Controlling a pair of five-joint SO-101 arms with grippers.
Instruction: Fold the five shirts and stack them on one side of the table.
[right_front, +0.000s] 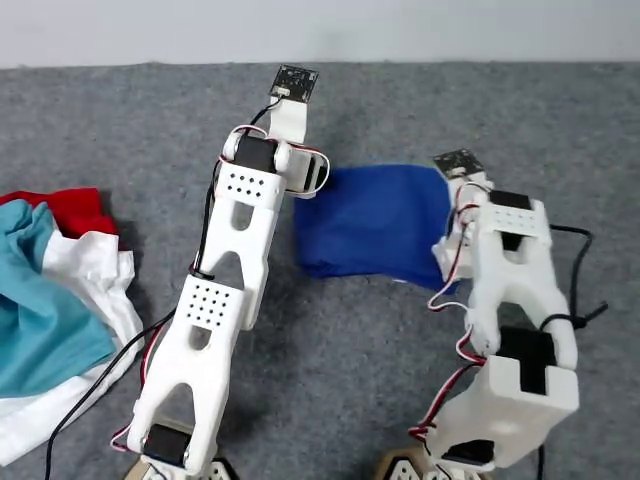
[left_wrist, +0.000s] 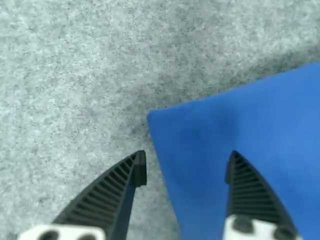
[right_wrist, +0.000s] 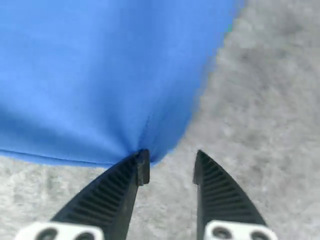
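Note:
A folded blue shirt (right_front: 375, 225) lies flat on the grey carpeted table near the middle. My left gripper (left_wrist: 187, 167) is open just above the shirt's far left corner (left_wrist: 240, 130), one finger over the blue cloth and the other over bare carpet. At the shirt's right edge, my right gripper (right_wrist: 171, 165) is open, low over the carpet. One of its fingertips (right_wrist: 142, 167) touches the hem of the blue shirt (right_wrist: 110, 75). In the high view the left arm (right_front: 240, 240) stands left of the shirt and the right arm (right_front: 510, 270) to its right.
At the table's left edge lies a loose pile of shirts: a red one (right_front: 75, 210), a teal one (right_front: 40, 310) and a white one (right_front: 95, 265). Bare grey carpet (right_front: 350, 350) stretches in front of the blue shirt and behind it.

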